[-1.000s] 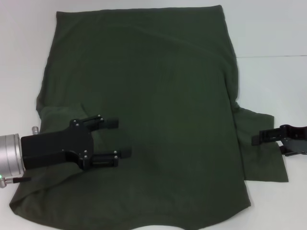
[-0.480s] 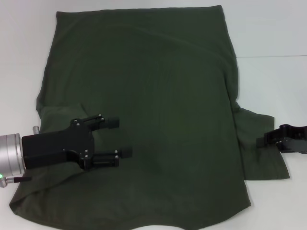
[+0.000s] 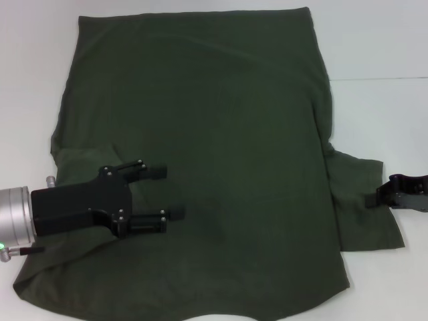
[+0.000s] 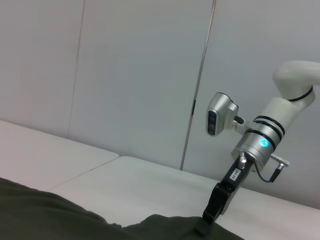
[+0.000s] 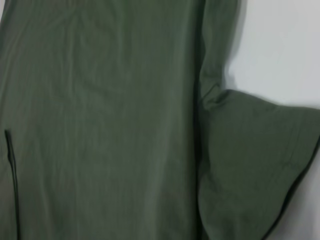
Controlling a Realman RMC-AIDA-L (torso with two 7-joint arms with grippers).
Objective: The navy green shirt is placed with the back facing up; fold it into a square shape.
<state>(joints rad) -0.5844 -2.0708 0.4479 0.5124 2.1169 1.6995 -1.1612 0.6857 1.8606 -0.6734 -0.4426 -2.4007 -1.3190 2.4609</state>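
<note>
navy green shirt (image 3: pixel 200 134) flat, white table (image 3: pixel 374 47)

The navy green shirt (image 3: pixel 214 134) is showing as soft, matt cloth with shallow creases and no sheen, and it is lying on a bench (image 3: pixel 381 47) that is looking smooth, white and faintly satin. The left gripper (image 3: pixel 164 192) is appearing as matt black plastic or painted metal dotted with small bright screw heads, joined to a brushed silver metal wrist cylinder (image 3: pixel 15 222). The right gripper (image 3: pixel 374 199) is showing the same matt black finish, while its arm (image 4: pixel 295 80) is looking glossy white with silver metal rings.
</note>
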